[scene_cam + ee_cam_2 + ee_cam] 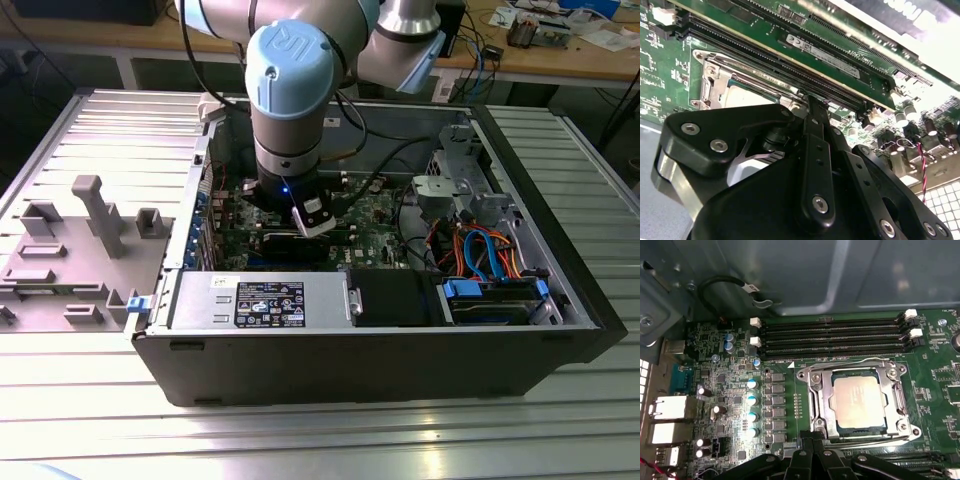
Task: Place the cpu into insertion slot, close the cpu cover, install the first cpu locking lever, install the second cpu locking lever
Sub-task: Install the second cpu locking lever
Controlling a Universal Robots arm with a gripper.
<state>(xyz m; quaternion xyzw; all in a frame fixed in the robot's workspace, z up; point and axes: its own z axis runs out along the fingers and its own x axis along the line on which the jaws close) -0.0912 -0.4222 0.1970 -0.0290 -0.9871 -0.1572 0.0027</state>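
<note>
Obs: arm reaches down into open PC case (560, 300), approx. mid-case in the exterior view, over the green motherboard (735, 385).

Gripper (812, 442): fingers pressed together, nothing pinched betw. them as far as both wrist views show. Tips sit low, just beside one edge of the insertion slot (812, 377), not clearly touching it.

cpu (860, 402): lies flat inside the slot, silver top facing up, looks square to the rim. cpu cover (824, 407): down over the cpu, chip showing through its window. So placing + cover look done (judgement).

Locking lever wire (840, 365) runs along the slot edge on the RAM-slot (832, 332) side. Can't tell whether latched under its hook.

Step in hand, prob.: first lever. To do well:
- push w/ closed fingertips on the lever's handle end, not on the cover or chip.
- press down first, then sideways under the hook. The wire is springy and could slip off smooth tips.
- keep clear of capacitors (752, 400) and RAM slots nearby.
- watch that the cover stays flat. If it lifts, the lever isn't engaged.
</note>
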